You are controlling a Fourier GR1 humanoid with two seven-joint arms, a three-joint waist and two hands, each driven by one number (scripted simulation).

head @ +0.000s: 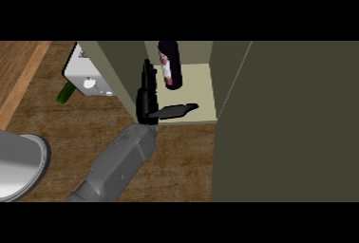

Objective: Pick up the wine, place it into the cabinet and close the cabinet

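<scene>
The wine bottle (169, 64), dark with a red and white label, stands on the pale shelf (196, 85) inside the open cabinet. My left hand (146, 103) is just left of it and not touching it. Its fingers (147, 76) point straight up along the cabinet's left side wall, and its thumb (175, 111) sticks out to the right over the shelf's front. The hand is open and holds nothing. My right hand does not show.
A wide olive cabinet panel (294, 123) fills the right side. A white box (88, 71) and a green object (65, 93) lie left of the cabinet. A grey round vessel (17, 166) sits at the lower left on the wooden counter (84, 118).
</scene>
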